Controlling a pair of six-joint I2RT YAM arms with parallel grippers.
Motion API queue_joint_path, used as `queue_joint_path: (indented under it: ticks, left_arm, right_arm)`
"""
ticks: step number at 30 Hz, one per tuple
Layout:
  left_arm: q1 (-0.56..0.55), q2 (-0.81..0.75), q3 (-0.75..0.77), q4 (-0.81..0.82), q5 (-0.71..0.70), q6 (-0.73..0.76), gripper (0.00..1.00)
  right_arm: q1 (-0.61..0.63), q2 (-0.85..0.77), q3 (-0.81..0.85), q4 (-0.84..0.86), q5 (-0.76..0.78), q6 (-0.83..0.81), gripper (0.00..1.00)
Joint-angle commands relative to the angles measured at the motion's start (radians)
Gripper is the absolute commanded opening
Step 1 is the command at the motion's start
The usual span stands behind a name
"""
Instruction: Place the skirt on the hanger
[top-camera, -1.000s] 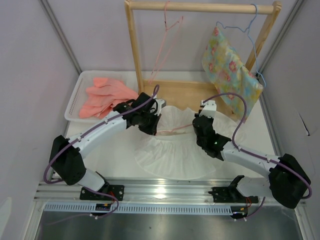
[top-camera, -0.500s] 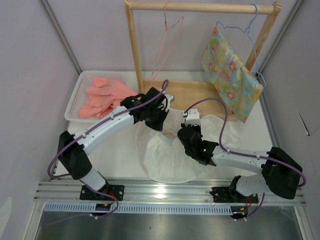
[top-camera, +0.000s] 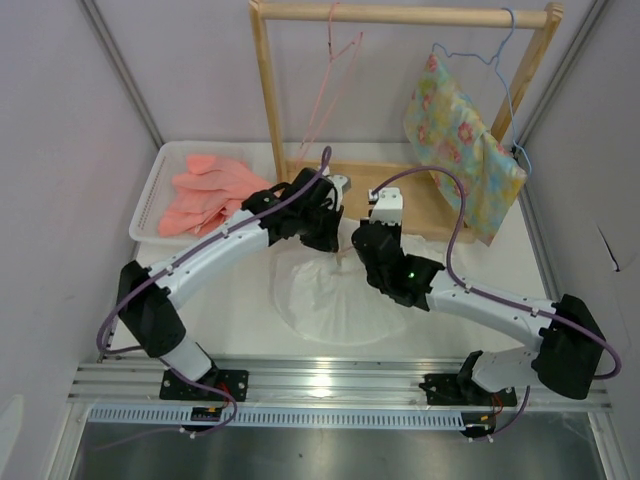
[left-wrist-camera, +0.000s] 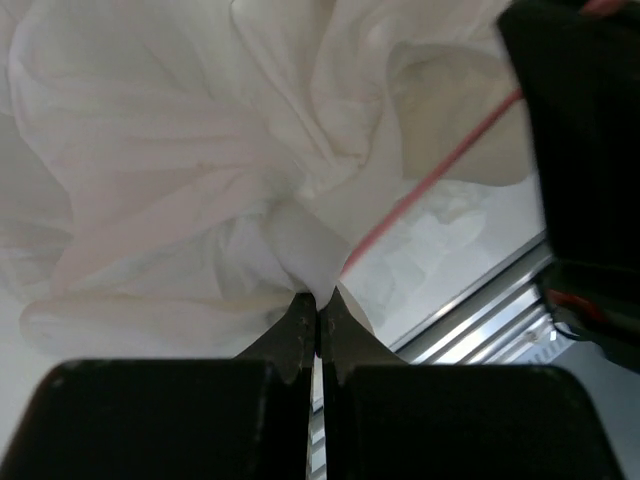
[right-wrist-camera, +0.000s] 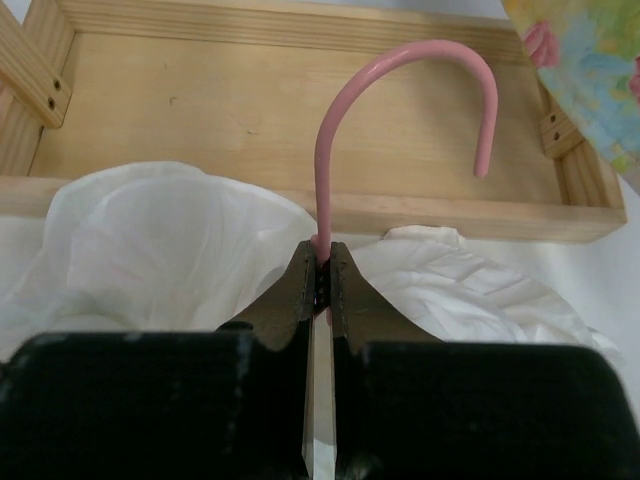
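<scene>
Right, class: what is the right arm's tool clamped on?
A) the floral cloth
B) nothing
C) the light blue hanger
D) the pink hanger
D: the right wrist view shows the right tool shut on the pink hanger, just under its hook.

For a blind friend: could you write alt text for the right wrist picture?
The right hand pinches a pink hanger just below its hook. White skirt bunches on both sides, in front of a wooden base; floral cloth shows top right.

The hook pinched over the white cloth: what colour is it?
Pink. The hanger shows best in the right wrist view.
</scene>
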Motion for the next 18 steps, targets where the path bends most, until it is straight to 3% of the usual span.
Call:
queue_joint_path:
  ticks: [1,6,11,17,18]
  left_arm:
    - [0.027,-0.125,0.058,0.103,0.038,-0.097,0.0]
    - [0.057,-0.229,0.056,0.123,0.048,-0.14,0.0]
    - [0.02,-0.203,0.004,0.123,0.077,-0.108,0.02]
    - [-0.009,-0.218,-0.083,0.108,-0.035,-0.06,0.16]
    - [-0.009,-0.229,-0.095,0.103,-0.05,-0.052,0.27]
  right_arm:
    - [-0.002,0.047,0.058,-0.055,-0.062,0.148,0.0]
    - [0.002,0.054,0.152,-0.114,-0.076,0.145,0.0]
    - [-0.024,0.018,0.234,-0.143,-0.154,0.158,0.0]
    - [-0.023,0.018,0.319,-0.206,-0.193,0.179,0.0]
    - [-0.026,0.014,0.331,-0.214,-0.193,0.173,0.0]
